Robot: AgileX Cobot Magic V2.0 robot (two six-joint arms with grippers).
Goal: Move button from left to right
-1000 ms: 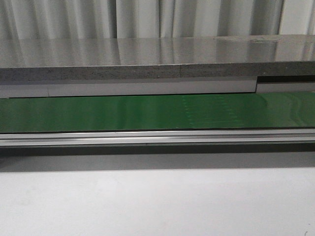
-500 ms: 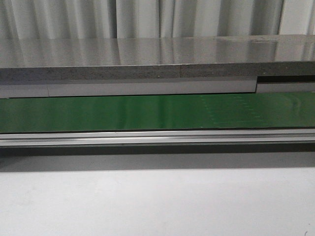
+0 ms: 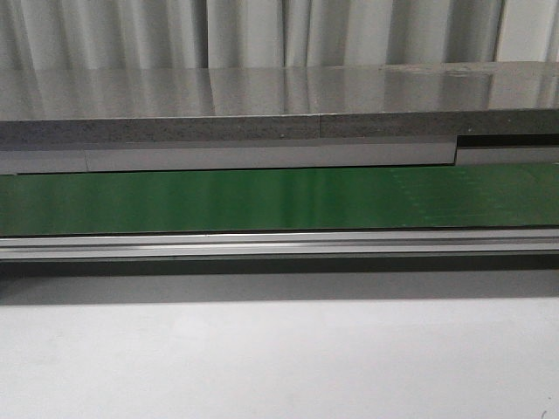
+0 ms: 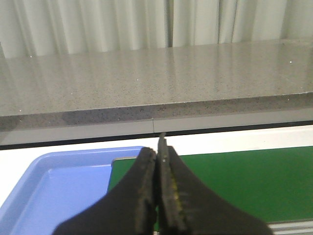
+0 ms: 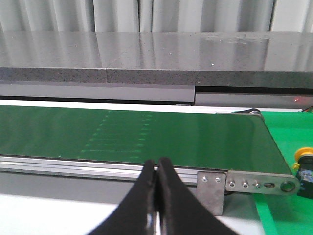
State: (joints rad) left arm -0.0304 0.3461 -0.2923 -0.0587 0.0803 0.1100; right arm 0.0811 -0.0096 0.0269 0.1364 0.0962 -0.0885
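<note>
In the front view we see a long green conveyor belt (image 3: pixel 262 199) running from side to side, with a silver metal rail (image 3: pixel 279 243) along its near edge. Behind the belt stands a grey speckled counter (image 3: pixel 262 105), and behind that hang pale curtains (image 3: pixel 262 35). In front of the rail lies a plain white surface (image 3: pixel 279 358). Neither arm shows in this view.

From the left wrist camera we see our left hand (image 4: pixel 158 149) with its two dark fingers pressed together, nothing held between them. It hangs over the belt, next to a light blue tray (image 4: pixel 44 186) whose visible part holds nothing.

From the right wrist camera we see our right hand (image 5: pixel 157 169), its fingers likewise closed against each other and empty. It hangs in front of the rail, near where the belt ends in a metal bracket (image 5: pixel 254 183).

The button (image 5: pixel 305 164) shows only in this right wrist view, cut off by the picture's edge. Its yellow-orange cap sits on a dark body, and it rests on a bright green surface (image 5: pixel 283 215) just past the bracket end of the belt. It lies well apart from our right hand, off to the side of the closed fingers, with the bracket between them.
</note>
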